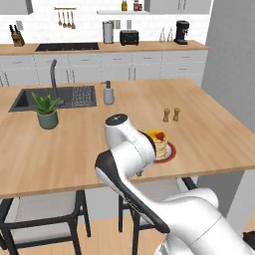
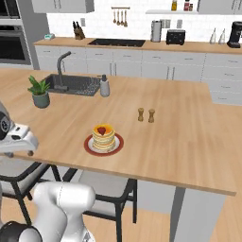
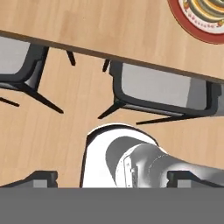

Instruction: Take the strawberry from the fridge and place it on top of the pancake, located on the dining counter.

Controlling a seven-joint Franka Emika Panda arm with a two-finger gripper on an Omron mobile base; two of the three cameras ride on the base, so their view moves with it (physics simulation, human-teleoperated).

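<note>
already done, by the look: tiny bright red strawberry [image 2: 101,130] sits atop short golden-tan pancake stack [image 2: 103,137] on small red plate [image 2: 116,146], near edge of light wooden dining counter [image 2: 179,142]. gripper [image 3: 112,178] fingers wide apart, holding nothing, left of plate. nothing left but retreat.

We see the kitchen island [image 2: 179,142] topped in light, matt wood grain, the pancake [image 2: 104,136] soft golden on a glossy red plate [image 2: 90,146]. We catch the strawberry [image 2: 101,130] shiny red, the chair [image 3: 162,89] matt grey-cushioned on dark frames.
</note>
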